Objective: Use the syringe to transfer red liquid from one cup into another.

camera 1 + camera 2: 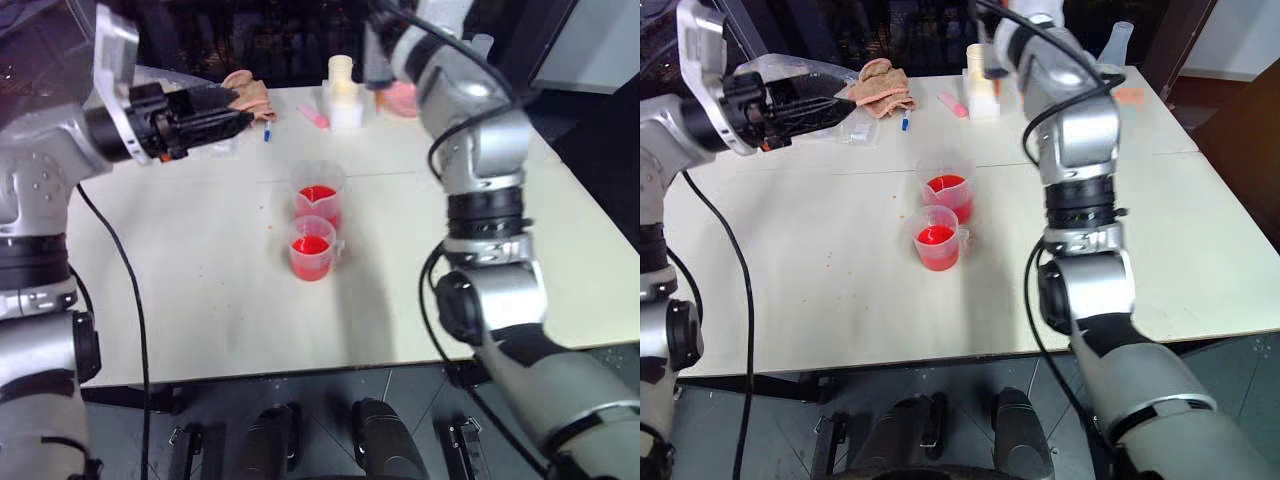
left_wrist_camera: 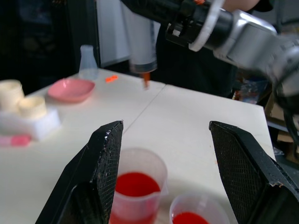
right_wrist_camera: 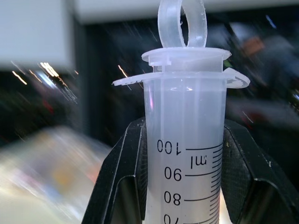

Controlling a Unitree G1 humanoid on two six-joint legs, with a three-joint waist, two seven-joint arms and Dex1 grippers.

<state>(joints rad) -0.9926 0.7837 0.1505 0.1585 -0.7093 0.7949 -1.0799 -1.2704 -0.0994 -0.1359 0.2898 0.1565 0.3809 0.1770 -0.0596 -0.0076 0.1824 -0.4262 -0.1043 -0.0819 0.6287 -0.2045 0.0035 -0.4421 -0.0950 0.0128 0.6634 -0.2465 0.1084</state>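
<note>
White table point(image 1: 200, 300) mid-frame holds both cups of red liquid point(image 1: 311, 245); my right gripper point(image 3: 184, 186) clamps the syringe point(image 3: 184, 154) barrel, raised at frame top, left gripper point(image 2: 166, 177) spread wide, empty; next, judging: tip down into a cup, left hand works the plunger.

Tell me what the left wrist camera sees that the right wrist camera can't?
Left wrist view: two cups of red liquid, the open left claw, a pink dish and the syringe's orange tip. Right wrist view: the syringe's printed numbers and plunger ring, up close, with the right claw shut on the barrel. Both share the syringe.
</note>
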